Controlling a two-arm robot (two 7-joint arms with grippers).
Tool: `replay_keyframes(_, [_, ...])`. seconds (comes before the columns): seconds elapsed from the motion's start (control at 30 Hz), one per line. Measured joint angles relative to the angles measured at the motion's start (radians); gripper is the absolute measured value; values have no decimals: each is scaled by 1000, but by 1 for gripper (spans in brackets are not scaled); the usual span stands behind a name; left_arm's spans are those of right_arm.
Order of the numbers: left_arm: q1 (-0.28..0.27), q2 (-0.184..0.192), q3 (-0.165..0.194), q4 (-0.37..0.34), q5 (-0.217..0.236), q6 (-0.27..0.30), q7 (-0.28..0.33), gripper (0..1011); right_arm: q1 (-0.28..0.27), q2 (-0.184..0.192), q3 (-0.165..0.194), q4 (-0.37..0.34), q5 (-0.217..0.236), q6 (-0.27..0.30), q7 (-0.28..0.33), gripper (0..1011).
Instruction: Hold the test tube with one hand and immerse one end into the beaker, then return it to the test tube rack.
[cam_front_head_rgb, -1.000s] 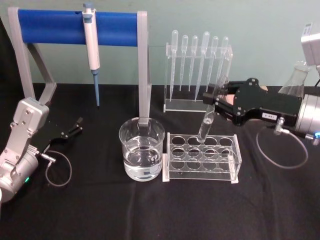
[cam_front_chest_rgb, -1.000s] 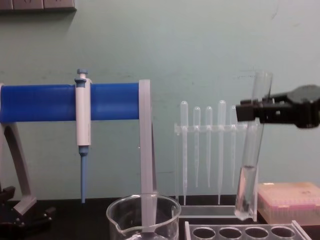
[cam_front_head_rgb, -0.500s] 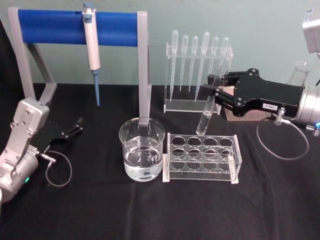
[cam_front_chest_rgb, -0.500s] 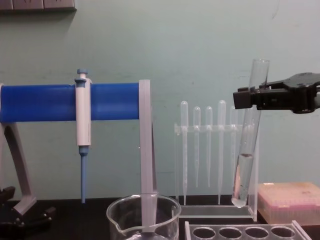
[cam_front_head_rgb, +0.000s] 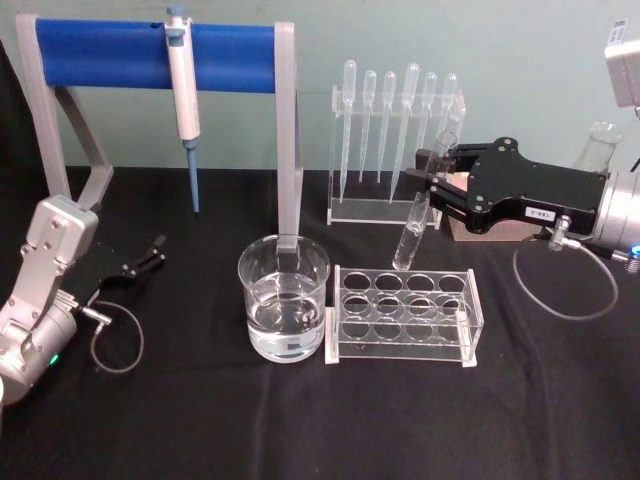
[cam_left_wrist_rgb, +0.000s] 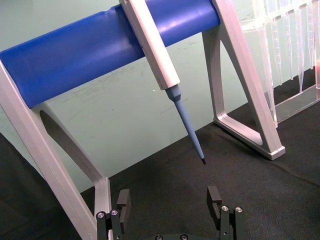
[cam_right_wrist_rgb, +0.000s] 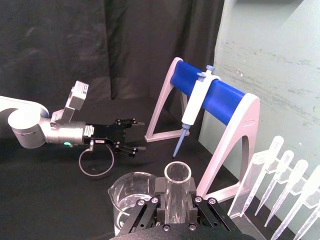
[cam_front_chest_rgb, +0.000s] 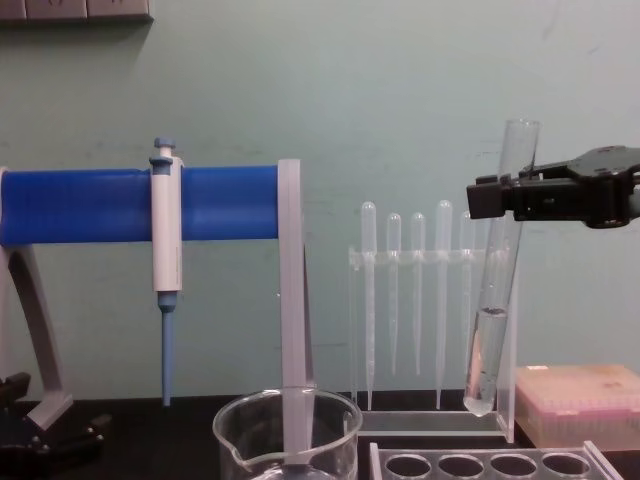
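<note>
Test tube (cam_front_head_rgb: 411, 238) hangs over black table (cam_front_head_rgb: 300, 420), green wall (cam_front_head_rgb: 520, 60).

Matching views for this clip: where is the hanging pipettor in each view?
Head: pipettor upper left, hanging on the blue bar.
Chest: pipettor left, on the bar.
Left wrist: pipettor beyond the left gripper, on the bar.
Right wrist: pipettor beyond the test tube held in the right gripper.
Shared landmark: the blue bar.

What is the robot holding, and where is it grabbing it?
The right gripper holds the test tube near its open top. The left gripper is open, holding nothing.
</note>
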Motion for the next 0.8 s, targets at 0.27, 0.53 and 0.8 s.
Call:
replay_keyframes(0.27, [0,0,0,0,0,0,0,1000,-1,0,1,0,0,0,0,224])
replay_keyframes(0.53, [0,0,0,0,0,0,0,1000,-1,0,1,0,-1,-1,0,225])
replay_keyframes(0.8, [0,0,0,0,0,0,0,1000,-1,0,1,0,-1,-1,0,224])
